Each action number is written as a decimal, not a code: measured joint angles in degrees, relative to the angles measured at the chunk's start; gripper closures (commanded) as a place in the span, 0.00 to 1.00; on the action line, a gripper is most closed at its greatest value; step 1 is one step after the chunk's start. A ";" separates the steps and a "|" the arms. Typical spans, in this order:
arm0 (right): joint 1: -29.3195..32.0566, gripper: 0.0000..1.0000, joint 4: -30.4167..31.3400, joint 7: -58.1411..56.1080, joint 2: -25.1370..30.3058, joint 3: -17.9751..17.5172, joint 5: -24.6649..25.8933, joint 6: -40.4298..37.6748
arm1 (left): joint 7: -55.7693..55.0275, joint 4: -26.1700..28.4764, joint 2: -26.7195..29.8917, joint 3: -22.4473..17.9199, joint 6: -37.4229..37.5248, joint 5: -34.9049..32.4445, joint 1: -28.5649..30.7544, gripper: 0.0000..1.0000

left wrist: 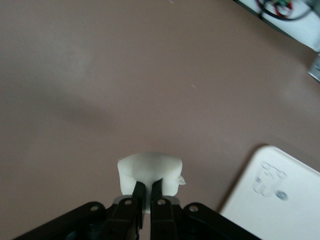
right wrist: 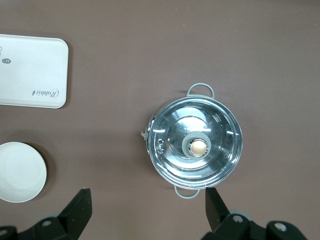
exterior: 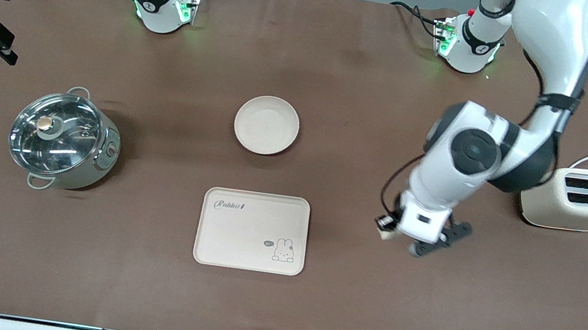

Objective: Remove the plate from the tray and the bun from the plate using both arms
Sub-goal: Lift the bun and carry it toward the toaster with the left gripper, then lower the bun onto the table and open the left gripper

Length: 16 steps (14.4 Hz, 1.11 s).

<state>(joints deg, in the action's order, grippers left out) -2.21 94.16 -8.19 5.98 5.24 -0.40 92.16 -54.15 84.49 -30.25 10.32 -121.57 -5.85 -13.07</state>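
Observation:
The plate [exterior: 266, 125] lies on the table, farther from the front camera than the rabbit tray; it also shows in the right wrist view [right wrist: 20, 171]. My left gripper [exterior: 389, 233] [left wrist: 149, 194] is shut on the bun [left wrist: 150, 170], a pale lump pinched between the fingertips. It is over bare table between the tray and the toaster. The bun shows only as a small cream bit [exterior: 387, 236] in the front view. My right gripper [right wrist: 147, 196] is open and empty, high over the table beside the pot.
The cream rabbit tray [exterior: 252, 231] lies nearer the front camera; its corner shows in the left wrist view [left wrist: 280, 200]. A steel pot with a glass lid [exterior: 63, 139] [right wrist: 196, 148] stands toward the right arm's end. A white toaster [exterior: 582, 200] stands toward the left arm's end.

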 measured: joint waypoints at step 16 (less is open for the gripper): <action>-0.38 0.00 0.00 0.06 -0.22 0.02 0.08 -0.15 | 5.86 0.33 -14.30 0.25 -4.53 0.66 12.22 0.71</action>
<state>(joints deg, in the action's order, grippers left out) -2.59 94.16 -8.13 5.76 5.26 -0.33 92.01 -48.29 84.82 -44.56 10.57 -126.10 -5.19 -0.85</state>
